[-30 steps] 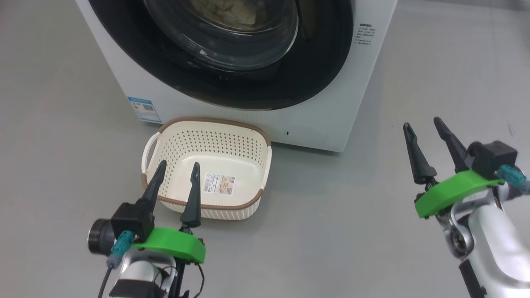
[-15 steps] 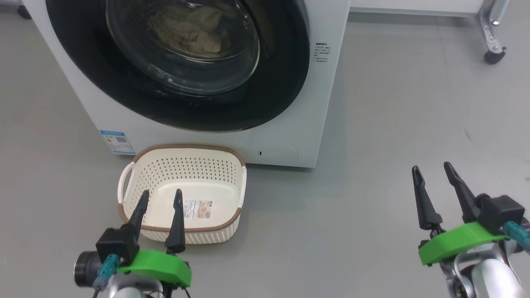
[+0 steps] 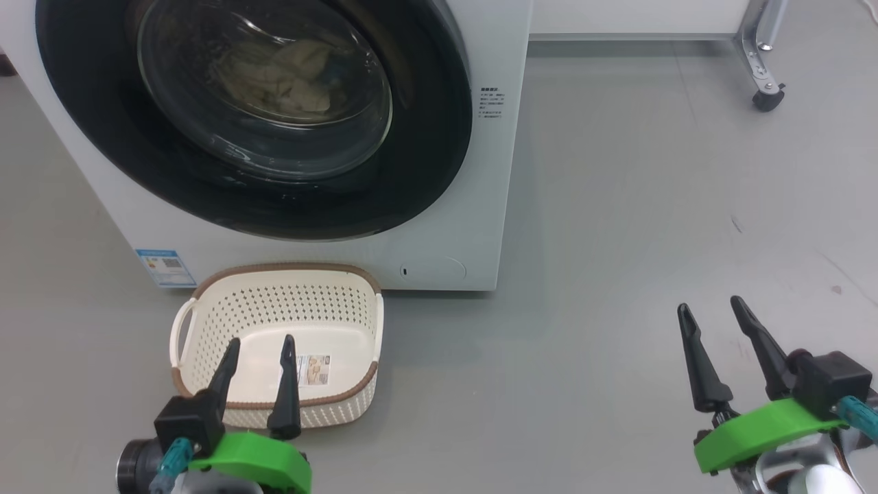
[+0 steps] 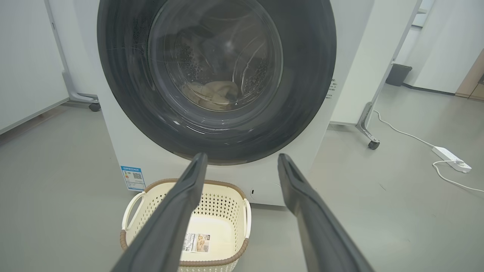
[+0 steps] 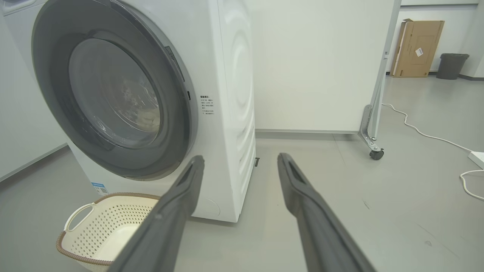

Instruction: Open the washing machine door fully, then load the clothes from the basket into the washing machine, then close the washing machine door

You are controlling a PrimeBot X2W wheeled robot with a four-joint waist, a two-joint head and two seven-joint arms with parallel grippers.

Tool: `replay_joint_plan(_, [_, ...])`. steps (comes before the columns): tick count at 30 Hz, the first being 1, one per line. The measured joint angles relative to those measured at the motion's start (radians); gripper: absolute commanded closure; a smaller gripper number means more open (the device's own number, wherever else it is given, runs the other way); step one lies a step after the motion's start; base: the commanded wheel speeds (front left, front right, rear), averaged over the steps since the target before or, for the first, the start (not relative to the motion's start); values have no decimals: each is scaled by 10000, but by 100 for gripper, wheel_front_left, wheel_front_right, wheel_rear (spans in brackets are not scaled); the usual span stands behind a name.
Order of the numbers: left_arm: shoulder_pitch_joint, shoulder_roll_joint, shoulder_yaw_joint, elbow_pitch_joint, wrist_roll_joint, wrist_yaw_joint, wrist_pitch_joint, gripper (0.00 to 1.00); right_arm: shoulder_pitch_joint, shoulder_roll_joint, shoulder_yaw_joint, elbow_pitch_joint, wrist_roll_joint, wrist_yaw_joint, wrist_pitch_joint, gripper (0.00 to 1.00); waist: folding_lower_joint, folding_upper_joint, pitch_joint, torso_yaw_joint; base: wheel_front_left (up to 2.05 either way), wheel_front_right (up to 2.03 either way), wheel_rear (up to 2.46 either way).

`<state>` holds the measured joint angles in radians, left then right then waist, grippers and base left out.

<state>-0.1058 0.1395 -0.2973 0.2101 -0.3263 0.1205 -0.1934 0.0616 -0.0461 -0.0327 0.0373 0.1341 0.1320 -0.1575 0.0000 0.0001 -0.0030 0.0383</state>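
The left end effector [image 3: 260, 339], its dark fingers spread with nothing between them, points over the near rim of the small cream perforated plastic basket [image 3: 274, 269], whose base shows a label sticker [image 3: 314, 369]. Beyond its tips stands the big white front-loading washing machine [image 3: 501, 171]. The machine's round, glossy black-rimmed glass door [image 3: 425, 158] is shut, with pale cream fabric clothes [image 3: 288, 75] behind the glass. The right end effector [image 3: 710, 304], likewise spread, hangs well to the right over grey floor [image 3: 617, 206].

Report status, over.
Left gripper and right gripper open, empty. Washing machine door shut, clothes inside. Basket empty, on floor below door.
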Motion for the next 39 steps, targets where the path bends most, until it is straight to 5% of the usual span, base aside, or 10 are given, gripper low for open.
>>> replay_joint_plan(35, [106, 125, -190, -173, -182, 211, 148, 0, 225, 10, 77, -13, 280, 0, 10, 0, 0, 0, -51, -213, 0, 0, 0])
replay_joint_plan(36, [106, 125, -192, -192, -184, 211, 148, 100, 225, 10, 84, -13, 318, 0, 10, 100, 0, 0, -48, -213, 0, 0, 0])
replay_joint_plan(39, [249, 29, -297, 230, -182, 207, 150, 100, 344, 25, 136, 431, 328, 0, 6, 100, 0, 0, -48, -214, 0, 0, 0])
